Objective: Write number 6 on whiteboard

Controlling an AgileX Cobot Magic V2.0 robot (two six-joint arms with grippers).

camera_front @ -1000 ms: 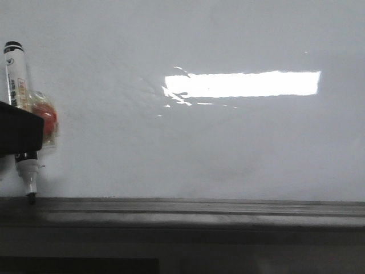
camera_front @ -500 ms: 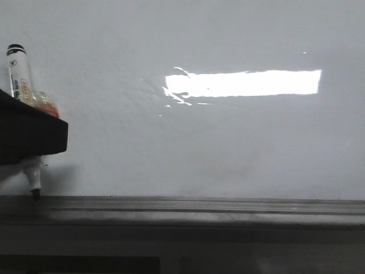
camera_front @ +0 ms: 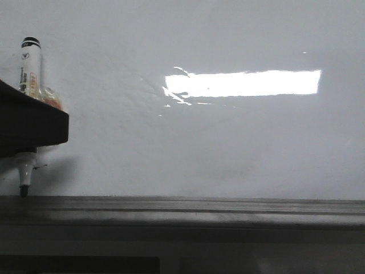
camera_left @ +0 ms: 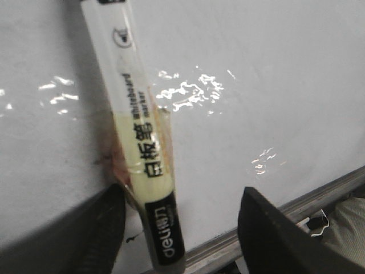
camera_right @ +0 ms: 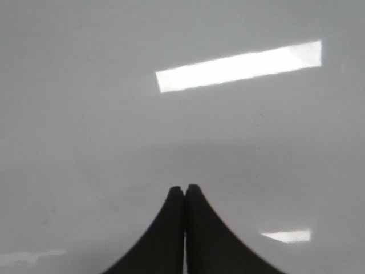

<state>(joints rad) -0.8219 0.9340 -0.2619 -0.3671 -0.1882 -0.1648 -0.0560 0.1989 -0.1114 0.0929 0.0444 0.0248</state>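
The whiteboard [camera_front: 228, 142] fills the front view, and no number 6 shows on it. A white marker [camera_front: 29, 63] with a black cap stands nearly upright at the far left, its tip just above the grey ledge [camera_front: 199, 206]. My left gripper [camera_front: 31, 128] shows as a black block across the marker. In the left wrist view the jaws [camera_left: 181, 191] stand wide apart, and the marker [camera_left: 142, 142] lies against one finger [camera_left: 102, 228] under clear tape. A tiny black smudge [camera_left: 132, 237] sits beside it. My right gripper [camera_right: 184, 187] is shut and empty over bare board.
A bright rectangular light reflection [camera_front: 242, 83] lies on the upper middle of the board. The grey metal ledge runs along the board's lower edge, with a dark area [camera_front: 80, 265] below it.
The marker has turned more upright and its tip has shifted a little left and up from the ledge. The left gripper's black body now covers more of the marker.
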